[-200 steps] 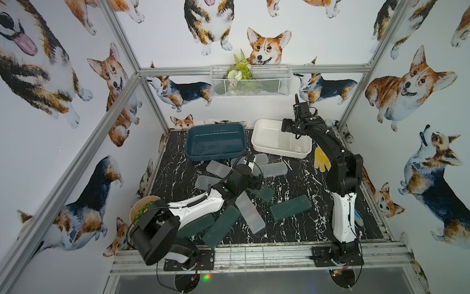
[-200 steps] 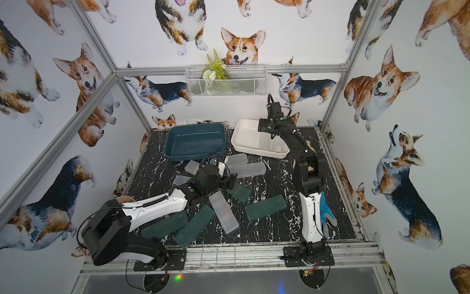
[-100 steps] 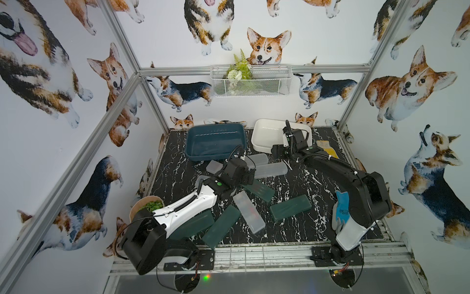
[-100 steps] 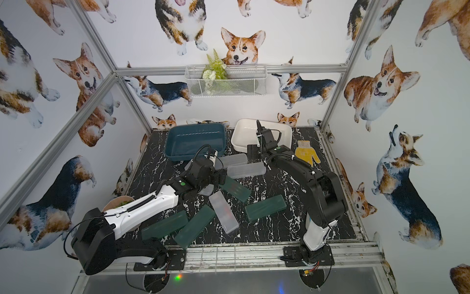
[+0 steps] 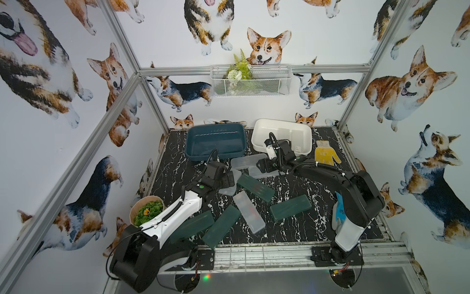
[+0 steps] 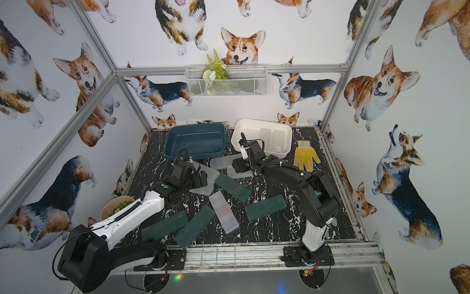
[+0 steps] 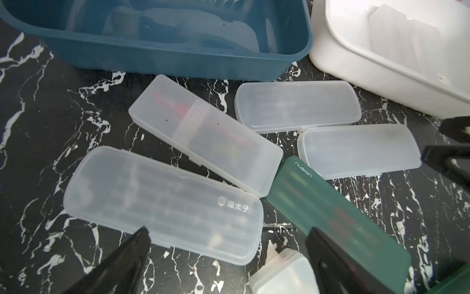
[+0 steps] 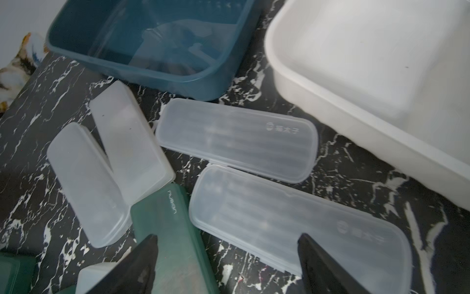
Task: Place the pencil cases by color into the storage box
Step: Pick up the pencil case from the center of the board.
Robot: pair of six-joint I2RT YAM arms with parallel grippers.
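Our left hand is spread wide above a frosted pencil case and grips nothing. Our right hand is spread too, empty, above a second frosted case. In a top view both lie mid-desk. The green cases lie from four to seven o'clock. The blue bin sits at eleven. The white bin, at one, holds frosted cases.

Even, bright light; wrist views blur close up, with glossy box reflections.
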